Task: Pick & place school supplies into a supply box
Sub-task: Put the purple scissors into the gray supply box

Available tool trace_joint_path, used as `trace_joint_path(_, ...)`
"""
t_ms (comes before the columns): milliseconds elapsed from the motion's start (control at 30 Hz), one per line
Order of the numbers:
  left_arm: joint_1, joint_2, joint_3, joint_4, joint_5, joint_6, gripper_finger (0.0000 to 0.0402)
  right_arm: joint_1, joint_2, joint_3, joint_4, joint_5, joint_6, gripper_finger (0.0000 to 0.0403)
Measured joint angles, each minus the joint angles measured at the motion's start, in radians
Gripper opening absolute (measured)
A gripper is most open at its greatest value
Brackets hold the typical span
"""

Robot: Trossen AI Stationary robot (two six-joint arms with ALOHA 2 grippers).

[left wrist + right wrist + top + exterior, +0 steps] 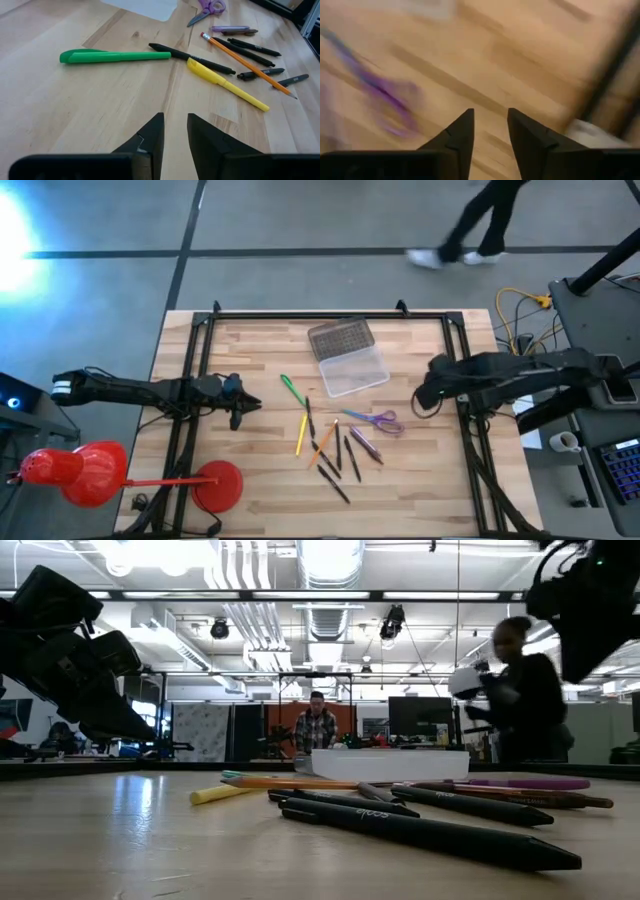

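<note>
The left gripper (240,412) hovers near the table's left edge, fingers slightly parted, empty. The green pen (115,56), light, stiff and slick, looks best pinched mid-barrel. The other pens (335,452) and scissors (375,420) lie mid-table; the supply box (350,362) sits open near the far edge. The right gripper (428,392) hangs by the right edge, likewise parted and empty.
</note>
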Motion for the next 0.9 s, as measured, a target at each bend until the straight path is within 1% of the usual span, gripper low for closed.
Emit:
trace_joint_path(67,0.0,0.0,0.0,0.0,0.0,0.0,0.0069,0.0,0.084,0.03,-0.027,-0.033,-0.122,0.0126)
trace_joint_path(133,0.0,0.0,0.0,0.0,0.0,0.0,0.0069,0.0,0.149,0.043,0.028,-0.085,-0.256,0.013)
trace_joint_path(200,0.0,0.0,0.0,0.0,0.0,0.0,0.0069,0.003,0.217,0.045,0.062,-0.146,-0.347,0.0132)
trace_joint_path(300,0.0,0.0,0.0,0.0,0.0,0.0,0.0069,0.014,0.309,0.037,0.078,-0.219,-0.423,0.0132)
trace_joint_path(400,0.0,0.0,0.0,0.0,0.0,0.0,0.0069,0.063,0.362,0.035,0.155,-0.242,-0.479,0.0131)
trace_joint_path(467,0.0,0.0,0.0,0.0,0.0,0.0,0.0069,0.104,0.375,0.038,0.234,-0.22,-0.517,0.0129)
trace_joint_path(567,0.0,0.0,0.0,0.0,0.0,0.0,0.0069,0.165,0.398,0.043,0.304,-0.086,-0.551,0.0127)
trace_joint_path(600,0.0,0.0,0.0,0.0,0.0,0.0,0.0069,0.181,0.408,0.043,0.308,-0.034,-0.566,0.0128)
trace_joint_path(667,0.0,0.0,0.0,0.0,0.0,0.0,0.0069,0.201,0.436,0.033,0.311,0.035,-0.614,0.0131)
trace_joint_path(767,0.0,0.0,0.0,0.0,0.0,0.0,0.0069,0.201,0.488,0.028,0.31,0.046,-0.65,0.0135)
trace_joint_path(867,0.0,0.0,0.0,0.0,0.0,0.0,0.0069,0.202,0.519,0.037,0.323,0.045,-0.573,0.0136)
trace_joint_path(900,0.0,0.0,0.0,0.0,0.0,0.0,0.0069,0.208,0.523,0.037,0.344,0.045,-0.576,0.0136)
